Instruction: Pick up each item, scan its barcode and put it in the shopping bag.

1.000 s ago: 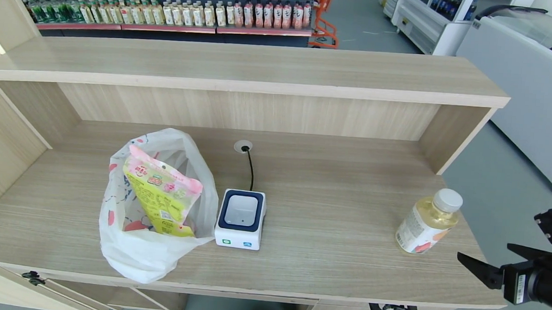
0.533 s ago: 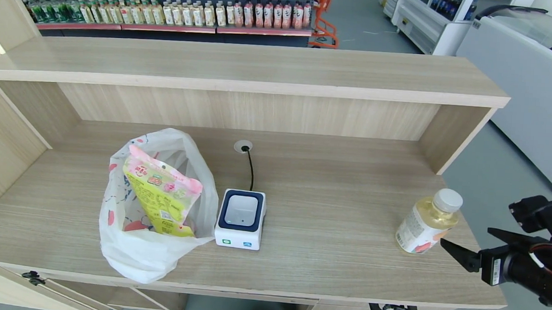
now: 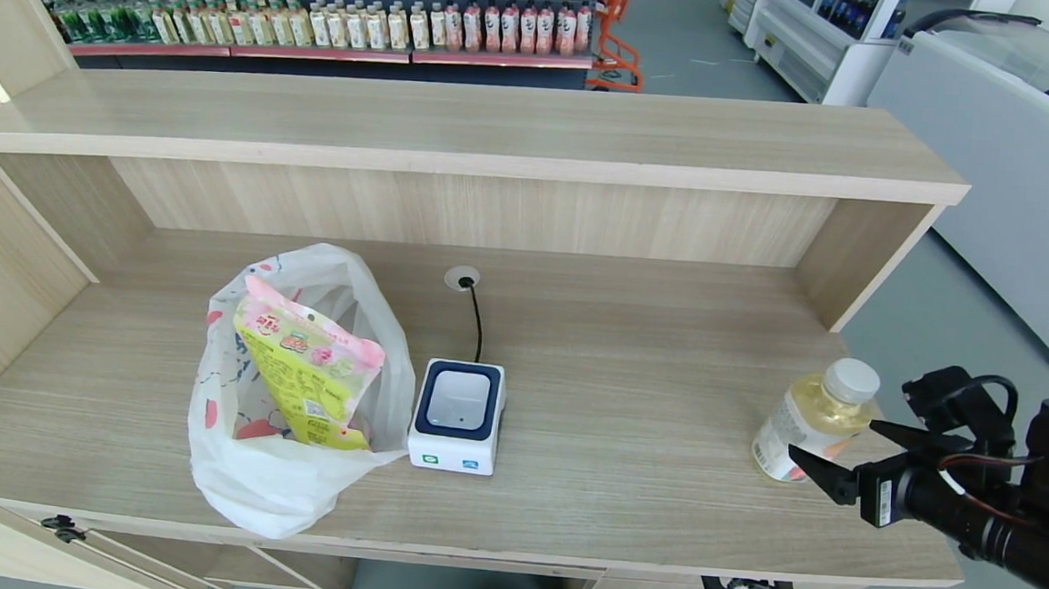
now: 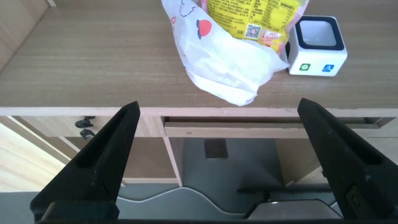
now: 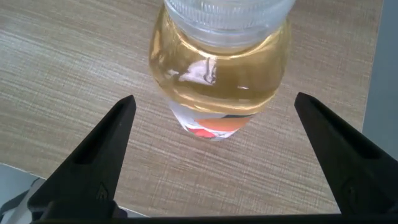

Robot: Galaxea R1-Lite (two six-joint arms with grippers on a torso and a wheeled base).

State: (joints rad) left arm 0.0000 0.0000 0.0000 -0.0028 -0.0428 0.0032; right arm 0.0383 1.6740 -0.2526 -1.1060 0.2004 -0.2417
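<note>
A bottle [image 3: 813, 420] of pale yellow drink with a white cap stands upright at the counter's right end. My right gripper [image 3: 843, 451] is open just to its right, fingertips level with its lower body, not touching. From the right wrist, the bottle [image 5: 219, 74] sits ahead of the spread fingers [image 5: 93, 162]. The white shopping bag [image 3: 286, 389] stands open on the left with a yellow and pink snack pouch [image 3: 305, 377] inside. The barcode scanner [image 3: 458, 415] sits beside it. My left gripper [image 4: 217, 162] is open below the counter's front edge, facing the shopping bag [image 4: 224, 56] and scanner [image 4: 318, 46].
The counter [image 3: 626, 428] has a raised back shelf [image 3: 462, 131] and side walls. A cable [image 3: 476, 319] runs from the scanner to a hole in the counter. Drawers [image 4: 236, 127] sit under the front edge. Store shelves and freezers stand behind.
My right gripper has moved left, from beyond the counter's right edge to right beside the bottle. Nothing else has moved.
</note>
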